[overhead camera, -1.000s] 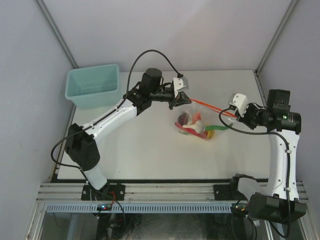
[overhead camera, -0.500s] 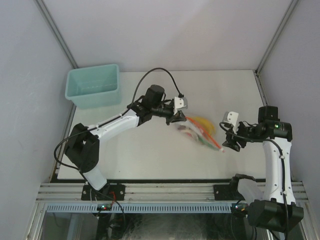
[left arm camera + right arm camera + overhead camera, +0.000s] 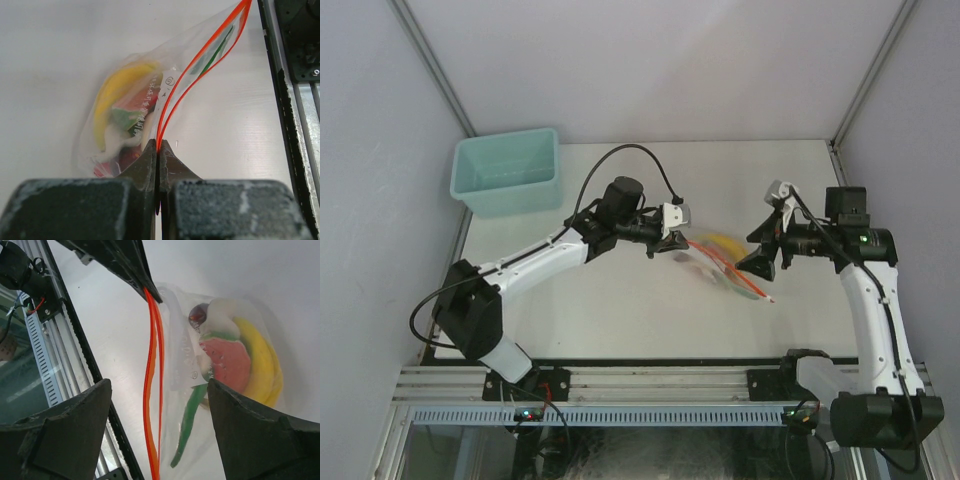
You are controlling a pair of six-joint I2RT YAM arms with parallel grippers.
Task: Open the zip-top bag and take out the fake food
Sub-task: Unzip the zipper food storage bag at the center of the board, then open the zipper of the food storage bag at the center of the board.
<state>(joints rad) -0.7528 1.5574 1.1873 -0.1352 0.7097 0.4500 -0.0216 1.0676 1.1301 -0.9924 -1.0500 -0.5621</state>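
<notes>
Over at the far left corner of the desk (image 3: 620,320) sits the teal plastic bin (image 3: 507,172), well apart from the action. Moving in, the left arm reaches out across the middle, and its left tool (image 3: 159,148) is pressed tight together, pinching one end of the red-orange zip strip (image 3: 200,65) of the zip-top bag (image 3: 725,265). And there's the bag, stretching away from that pinch toward the right arm, near the middle-right of the desk; whether its far end touches the surface cannot be told. In the left wrist view the two orange tracks of the strip bow apart a little along their length. The fake food is all inside the clear plastic: the yellow banana (image 3: 262,365) curving along one side, the red piece (image 3: 230,357) tucked against it, the whitish piece (image 3: 225,312) beside them, and the long green piece (image 3: 187,422) lying nearer the strip. On the right, the right tool (image 3: 760,248) stands spread wide, just beside the bag's end, gripping nothing.
</notes>
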